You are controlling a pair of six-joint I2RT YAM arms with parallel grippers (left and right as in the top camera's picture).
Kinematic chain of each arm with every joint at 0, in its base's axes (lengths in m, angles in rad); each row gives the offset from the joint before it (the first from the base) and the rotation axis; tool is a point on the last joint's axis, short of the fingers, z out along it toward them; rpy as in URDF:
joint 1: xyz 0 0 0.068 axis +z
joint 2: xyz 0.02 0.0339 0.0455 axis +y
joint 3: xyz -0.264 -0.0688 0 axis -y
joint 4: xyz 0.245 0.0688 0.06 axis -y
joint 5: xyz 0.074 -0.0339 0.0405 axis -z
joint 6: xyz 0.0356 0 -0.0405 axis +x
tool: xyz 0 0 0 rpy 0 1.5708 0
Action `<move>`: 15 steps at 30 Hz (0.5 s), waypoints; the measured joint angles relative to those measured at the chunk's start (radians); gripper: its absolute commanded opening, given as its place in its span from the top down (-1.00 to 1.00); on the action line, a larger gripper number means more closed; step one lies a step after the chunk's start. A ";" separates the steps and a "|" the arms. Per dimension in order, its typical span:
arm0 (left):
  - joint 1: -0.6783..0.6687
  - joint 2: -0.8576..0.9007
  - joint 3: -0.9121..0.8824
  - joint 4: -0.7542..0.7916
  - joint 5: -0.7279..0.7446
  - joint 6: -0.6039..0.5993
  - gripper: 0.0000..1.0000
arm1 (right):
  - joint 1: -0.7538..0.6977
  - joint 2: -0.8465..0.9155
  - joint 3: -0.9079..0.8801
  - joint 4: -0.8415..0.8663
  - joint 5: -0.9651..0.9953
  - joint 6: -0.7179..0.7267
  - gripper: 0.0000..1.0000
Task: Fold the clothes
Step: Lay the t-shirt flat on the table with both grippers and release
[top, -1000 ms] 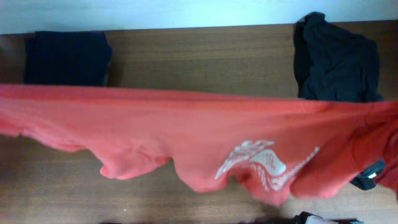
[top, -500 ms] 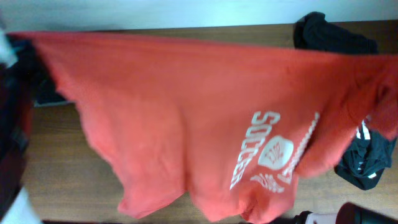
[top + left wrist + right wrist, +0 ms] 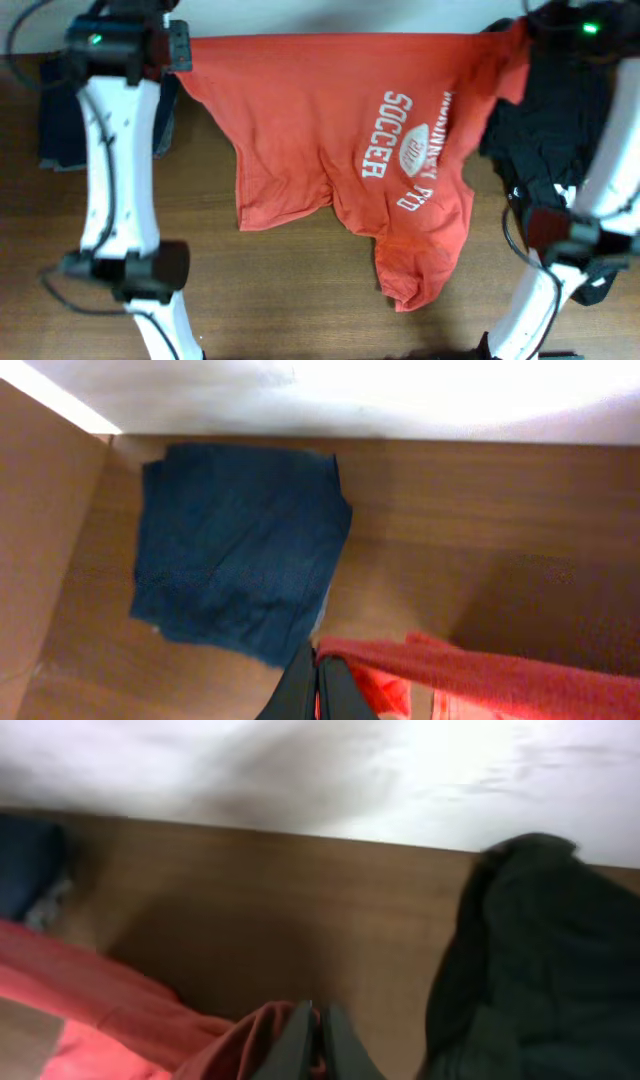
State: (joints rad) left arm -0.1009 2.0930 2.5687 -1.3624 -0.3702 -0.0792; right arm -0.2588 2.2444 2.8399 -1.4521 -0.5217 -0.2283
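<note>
A red T-shirt (image 3: 330,130) with white "SOCCER" print hangs stretched between my two grippers at the far edge of the table, its lower part trailing on the wood. My left gripper (image 3: 182,48) is shut on the shirt's left top corner; in the left wrist view the fingers (image 3: 318,665) pinch red cloth (image 3: 470,675). My right gripper (image 3: 520,30) is shut on the right top corner; in the right wrist view the fingers (image 3: 314,1020) pinch red cloth (image 3: 120,1000).
A folded dark blue garment (image 3: 60,130) lies at the far left, also in the left wrist view (image 3: 235,550). A heap of black clothes (image 3: 550,120) lies at the far right, also in the right wrist view (image 3: 540,960). Wooden table (image 3: 280,290).
Both arms have carried the shirt from near the camera to the far edge of the table. The shirt now hangs spread, with its print sideways but readable.
</note>
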 measured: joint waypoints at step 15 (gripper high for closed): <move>0.027 0.371 -0.007 0.452 -0.031 0.000 0.99 | 0.095 0.348 -0.012 0.502 0.081 0.018 0.78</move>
State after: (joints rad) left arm -0.0738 2.4638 2.5614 -0.9100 -0.4011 -0.0792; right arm -0.1642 2.5919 2.8281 -0.9504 -0.4404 -0.2104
